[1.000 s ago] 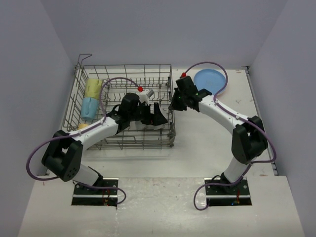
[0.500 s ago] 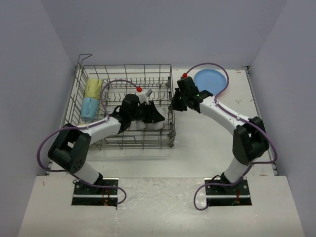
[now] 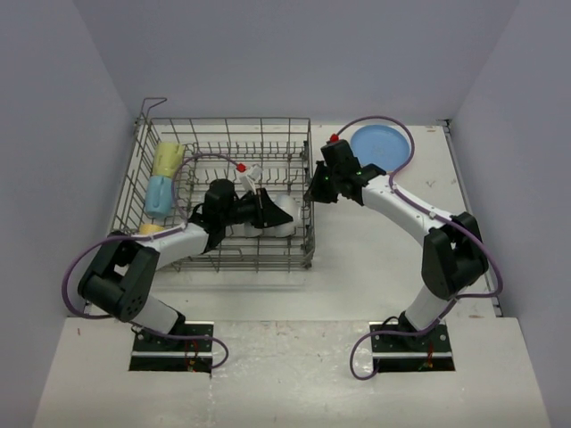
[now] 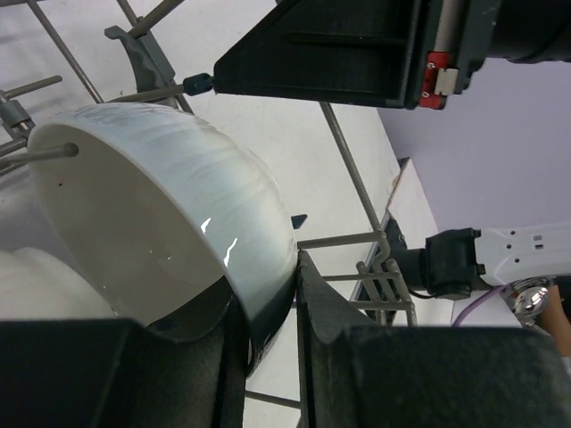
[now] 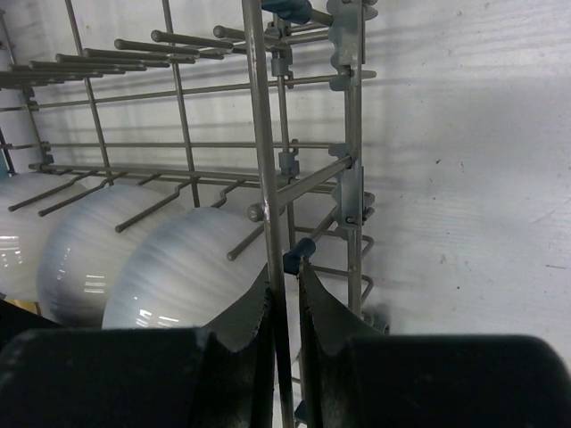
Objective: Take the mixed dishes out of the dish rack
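Left gripper (image 4: 268, 308) pinches rim of small white ceramic bowl (image 4: 152, 205) inside large grey wire dish rack (image 3: 223, 120); right gripper (image 5: 284, 283) pressed onto rack's right-edge wire. Round blue plate (image 3: 379, 145) already on white table (image 3: 375, 259). By my reckoning, early going: other white bowls (image 5: 89, 254) and pastel mugs (image 3: 161, 192) left to unload.

bowl (image 5: 169, 276) x3, mug (image 3: 167, 159) x3, plate (image 3: 381, 147) x1

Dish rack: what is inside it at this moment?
Three white bowls, a yellow-green mug, a blue mug and a yellow piece by the rack's left wall. The left gripper pinches one bowl's rim. The left arm hides whatever lies under it.
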Controlling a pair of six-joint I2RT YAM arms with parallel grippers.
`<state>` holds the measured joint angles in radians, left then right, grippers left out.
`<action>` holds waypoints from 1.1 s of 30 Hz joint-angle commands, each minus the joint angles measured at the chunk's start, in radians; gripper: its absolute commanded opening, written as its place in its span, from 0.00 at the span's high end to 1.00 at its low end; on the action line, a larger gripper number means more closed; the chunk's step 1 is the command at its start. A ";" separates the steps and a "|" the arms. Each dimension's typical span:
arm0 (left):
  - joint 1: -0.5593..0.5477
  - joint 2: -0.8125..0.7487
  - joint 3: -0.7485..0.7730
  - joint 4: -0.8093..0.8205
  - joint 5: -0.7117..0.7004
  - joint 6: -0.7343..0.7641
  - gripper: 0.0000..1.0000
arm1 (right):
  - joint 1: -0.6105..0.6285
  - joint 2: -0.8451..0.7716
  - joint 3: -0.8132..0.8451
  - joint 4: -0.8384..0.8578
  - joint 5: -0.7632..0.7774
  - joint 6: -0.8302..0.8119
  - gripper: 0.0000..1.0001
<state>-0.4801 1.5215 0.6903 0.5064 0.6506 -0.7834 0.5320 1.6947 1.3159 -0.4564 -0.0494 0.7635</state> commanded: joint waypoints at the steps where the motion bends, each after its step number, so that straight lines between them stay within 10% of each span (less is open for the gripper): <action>1: 0.020 -0.159 -0.031 0.254 0.078 -0.045 1.00 | -0.030 0.019 -0.038 -0.070 0.023 0.045 1.00; 19: 0.072 -0.336 0.064 0.216 0.116 0.007 1.00 | -0.055 0.049 -0.006 -0.068 -0.004 0.043 1.00; 28: 0.072 -0.291 0.225 -0.104 0.078 0.275 1.00 | -0.056 0.033 0.089 -0.086 -0.014 -0.012 0.99; 33: 0.060 -0.279 0.290 -0.271 -0.020 0.444 1.00 | -0.056 -0.018 0.182 -0.106 0.020 -0.058 0.60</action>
<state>-0.4129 1.2549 0.8906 0.3199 0.6933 -0.5282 0.5072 1.7252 1.3945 -0.5400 -0.1081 0.7341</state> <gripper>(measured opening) 0.017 0.255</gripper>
